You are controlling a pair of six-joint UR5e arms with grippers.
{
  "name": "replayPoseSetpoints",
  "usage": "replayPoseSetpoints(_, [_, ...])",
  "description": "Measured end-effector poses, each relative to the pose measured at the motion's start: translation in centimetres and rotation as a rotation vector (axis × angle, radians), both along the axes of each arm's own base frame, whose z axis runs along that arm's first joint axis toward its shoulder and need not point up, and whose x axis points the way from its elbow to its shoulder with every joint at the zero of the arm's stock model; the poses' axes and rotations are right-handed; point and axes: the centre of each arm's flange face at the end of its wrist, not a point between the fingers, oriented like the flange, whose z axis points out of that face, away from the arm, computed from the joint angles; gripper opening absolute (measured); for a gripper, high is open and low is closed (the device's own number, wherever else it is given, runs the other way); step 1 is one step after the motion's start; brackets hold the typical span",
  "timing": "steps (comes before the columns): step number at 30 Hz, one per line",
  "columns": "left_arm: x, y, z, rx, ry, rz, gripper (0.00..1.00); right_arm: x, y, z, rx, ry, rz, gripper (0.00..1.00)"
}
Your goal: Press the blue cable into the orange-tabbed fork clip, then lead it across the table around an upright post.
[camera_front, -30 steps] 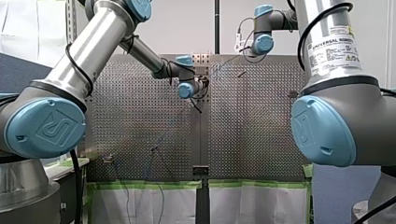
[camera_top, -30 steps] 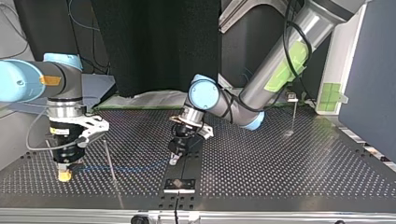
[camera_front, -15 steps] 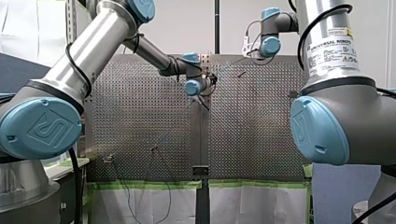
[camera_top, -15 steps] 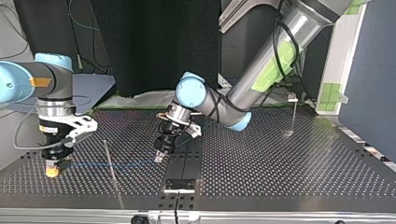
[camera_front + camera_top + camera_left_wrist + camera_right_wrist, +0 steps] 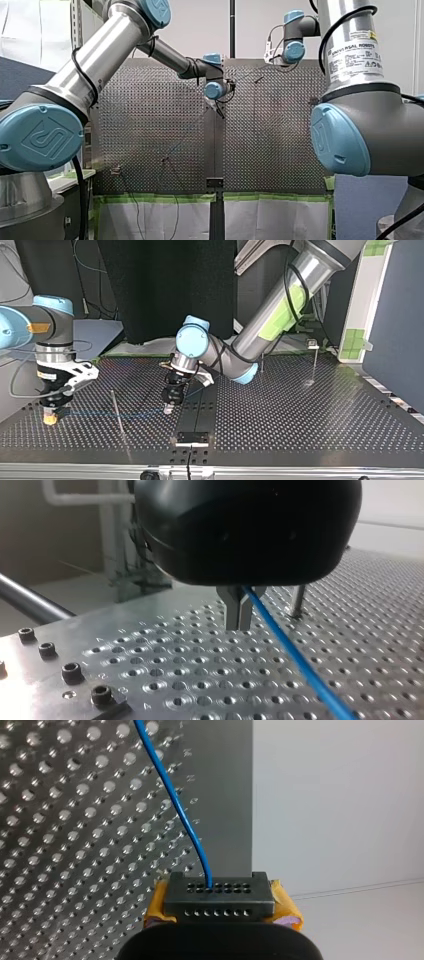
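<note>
The blue cable (image 5: 115,414) runs low over the perforated table (image 5: 300,420) between my two grippers. My left gripper (image 5: 169,408), black with metal fingers, is shut on the cable (image 5: 300,665), which leaves its fingertips (image 5: 239,614) slanting down over the holes. At the top view's left edge my right gripper (image 5: 50,416), with yellow pads, is shut on the cable's other end (image 5: 172,800). A thin upright post (image 5: 118,412) stands between the two grippers, right by the cable. A small clip on a thin stem (image 5: 313,345) stands at the top view's far right; no orange shows on it.
A dark plate (image 5: 192,437) with a bracket lies along the table's middle seam, beside my left gripper. The thin upright post (image 5: 297,602) rises just beyond the left fingers. Green tape and white sheeting (image 5: 160,205) hang at the table's near edge in the front view.
Both arms have slid toward the top view's left, carrying the cable with them. My right gripper now hangs near the table's left edge; my left gripper has crossed the middle seam.
</note>
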Motion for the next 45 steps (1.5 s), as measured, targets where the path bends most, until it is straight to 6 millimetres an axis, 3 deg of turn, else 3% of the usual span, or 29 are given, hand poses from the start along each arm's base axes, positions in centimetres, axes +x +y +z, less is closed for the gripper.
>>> replayPoseSetpoints(7, [-0.4,0.5,-1.0,0.089,0.042,0.067,0.0,-1.3,-0.5,-2.1,0.039,-0.001,-0.028,0.0])
replayPoseSetpoints(17, [-0.4,0.7,-4.8,0.252,0.118,0.097,0.0,-2.1,-1.7,-6.3,0.104,0.012,-0.052,0.0])
replayPoseSetpoints(19, [-0.4,1.0,-5.1,0.282,0.129,0.105,0.15,-2.2,-2.0,-7.5,0.122,0.016,-0.054,0.0])
replayPoseSetpoints(20, [-0.4,1.1,-5.1,0.294,0.134,0.11,0.15,-2.1,-2.1,-8.0,0.13,0.018,-0.055,0.0])
replayPoseSetpoints(22, [-0.4,1.4,-5.4,0.321,0.146,0.119,0.3,-2.0,-2.4,-9.3,0.145,0.022,-0.055,0.0])
replayPoseSetpoints(23, [-0.5,1.5,-5.4,0.328,0.149,0.122,0.3,-2.0,-2.5,-9.9,0.15,0.022,-0.055,0.0])
replayPoseSetpoints(25, [-0.4,1.7,-5.5,0.339,0.155,0.127,0.55,-2.0,-2.6,-11.2,0.161,0.019,-0.056,0.0])
replayPoseSetpoints(26, [-0.4,1.8,-5.5,0.341,0.157,0.13,0.55,-2.0,-2.7,-11.8,0.164,0.016,-0.056,0.0])
replayPoseSetpoints(28, [-0.3,1.9,-5.5,0.343,0.161,0.138,0.68,-2.0,-2.8,-12.8,0.168,0.009,-0.056,0.0])
replayPoseSetpoints(30, [-0.2,2.1,-5.6,0.344,0.162,0.144,0.68,-2.0,-2.9,-13.5,0.17,0.005,-0.056,0.0])
replayPoseSetpoints(31, [-0.2,2.1,-5.6,0.344,0.163,0.147,0.87,-2.0,-3.0,-13.8,0.172,0.004,-0.056,0.0])
replayPoseSetpoints(33, [-0.1,2.2,-5.6,0.343,0.164,0.149,0.91,-2.0,-3.1,-14.3,0.175,0.003,-0.058,0.0])
replayPoseSetpoints(45, [0.8,1.1,-6.6,0.348,0.181,0.122,0.91,-2.7,-3.6,-18.8,0.206,-0.006,-0.069,0.0])
